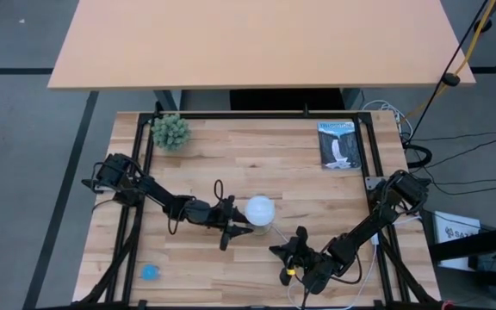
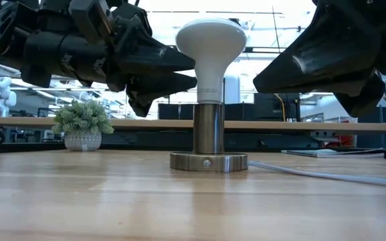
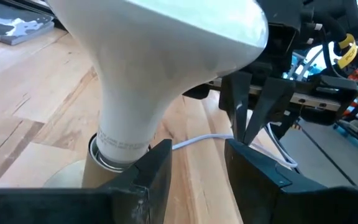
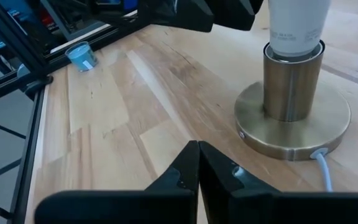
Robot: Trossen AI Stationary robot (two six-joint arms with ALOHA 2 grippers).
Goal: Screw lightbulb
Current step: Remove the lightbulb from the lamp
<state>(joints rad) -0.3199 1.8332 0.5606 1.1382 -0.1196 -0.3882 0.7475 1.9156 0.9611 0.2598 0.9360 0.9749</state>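
Two dark arms flank your work on the pale wooden desk [image 1: 231, 155]. Nearest you, the right tool [image 1: 289, 251] rests low, close to the desk's front edge, its fingers pressed together on nothing and aimed at the lamp base, the arm folded back toward the right rail; it appears to be waiting. Just beyond it stands the brushed-metal socket post on its round disc foot [image 2: 208, 161], a white cord [image 2: 327, 175] trailing off to the right. Seated upright in that post is the white dome-topped lightbulb [image 2: 211, 47], so judge the threading as begun or nearly done. Your left tool [image 1: 241, 226] reaches in level from the left, forearm stretched long across the desk, its fingers [image 3: 151, 171] standing apart beside the bulb's tapering neck and not clamped on it, probably between twists. Farther back you see a small green potted plant [image 1: 170, 131] on the left and a printed booklet [image 1: 337, 145] on the right.
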